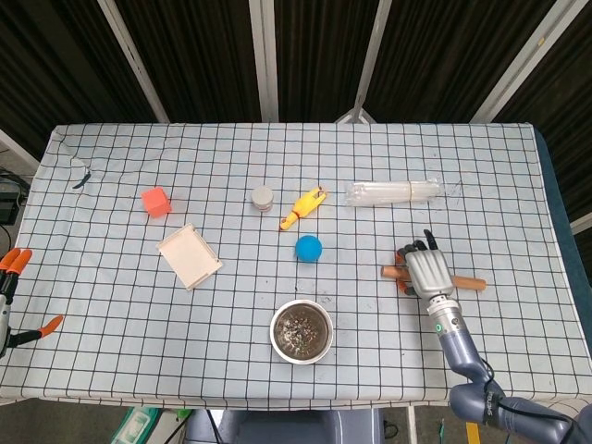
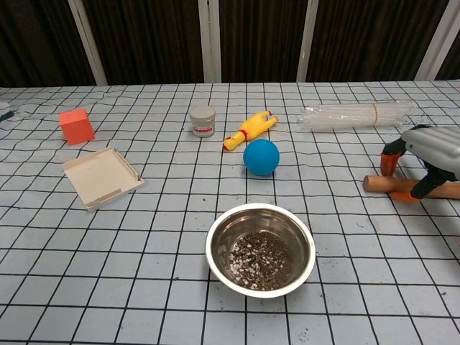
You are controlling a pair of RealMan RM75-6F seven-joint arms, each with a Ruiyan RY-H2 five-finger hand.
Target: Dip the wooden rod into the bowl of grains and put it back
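The wooden rod [image 1: 471,283] [image 2: 376,184] lies flat on the checked cloth at the right side of the table. My right hand [image 1: 426,271] [image 2: 433,142] is lowered over its middle. The orange-tipped fingers [image 2: 391,162] stand on the far side of the rod and the thumb comes down on the near side, hiding the rod's centre. The rod still rests on the table. The steel bowl [image 1: 276,324] [image 2: 210,248] with grains sits near the front edge, left of the rod. My left hand [image 1: 9,301] shows at the far left edge of the head view, off the table, fingers apart and empty.
A blue ball [image 1: 308,248] lies behind the bowl. Behind it are a yellow rubber chicken [image 1: 303,206], a small grey jar [image 1: 263,197] and a clear bag of tubes [image 1: 398,192]. An orange cube [image 1: 155,201] and a shallow white box [image 1: 190,256] sit at the left.
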